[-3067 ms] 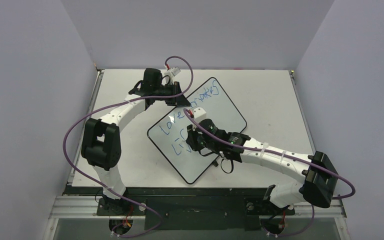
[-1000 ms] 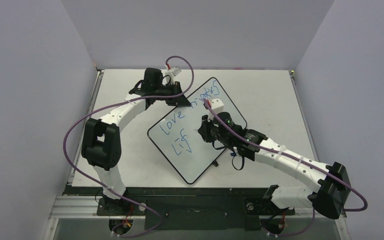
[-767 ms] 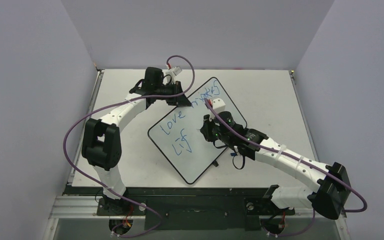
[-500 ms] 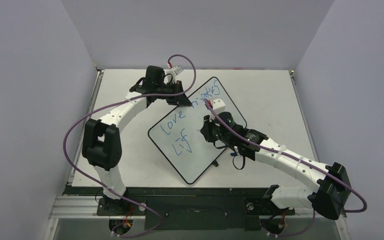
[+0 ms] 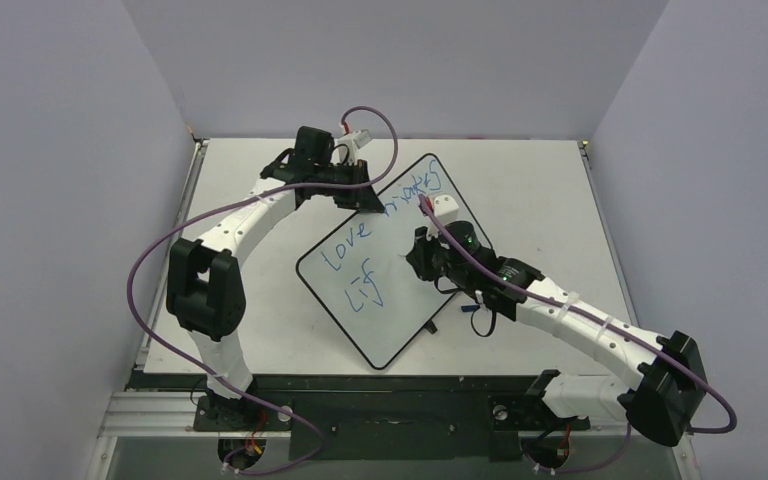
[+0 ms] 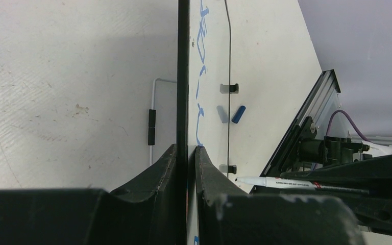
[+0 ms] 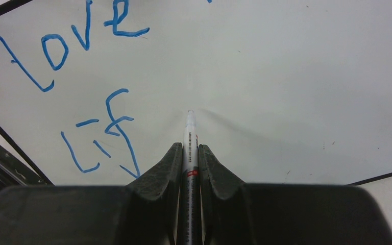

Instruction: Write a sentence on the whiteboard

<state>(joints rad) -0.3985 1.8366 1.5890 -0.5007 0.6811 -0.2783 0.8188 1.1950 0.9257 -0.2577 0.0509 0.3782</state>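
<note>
Whiteboard (image 5: 400, 325): glossy white, with a thin black rim and rounded corners. It lies turned like a diamond in the middle of the table (image 5: 550, 190), one corner toward the arm bases.
Blue cap (image 6: 239, 114): on the table just beyond the board's right-hand rim (the gloss mirrors it as a paler twin).
Sentence (image 5: 345, 243): blue marker handwriting in two lines that slant up to the right.
Near line: "Lif", the f drawn with a long tail.
Marker (image 7: 189, 130): white at the front with a red band further back. Its tip hovers over bare board just right of the f.
Right gripper (image 7: 189, 147): over the board's middle, fingers pressed onto the marker's barrel from both sides.
Far line: "love", then roughly "makes", running toward the far corner.
Left gripper (image 6: 185, 149): at the board's far-left edge, fingers pinching the rim, one on the writing face and one underneath.
Feet (image 6: 229, 88): small black clips on the right-hand rim, seen from the left wrist.
Count of boards: one.
Count of markers: one.
Count of caps: one.
Count of written lines: two.
Count of words begun: three.
Count of letters in the near line: three.
Count of feet seen: two.
Count of grippers: two, both holding something.
</note>
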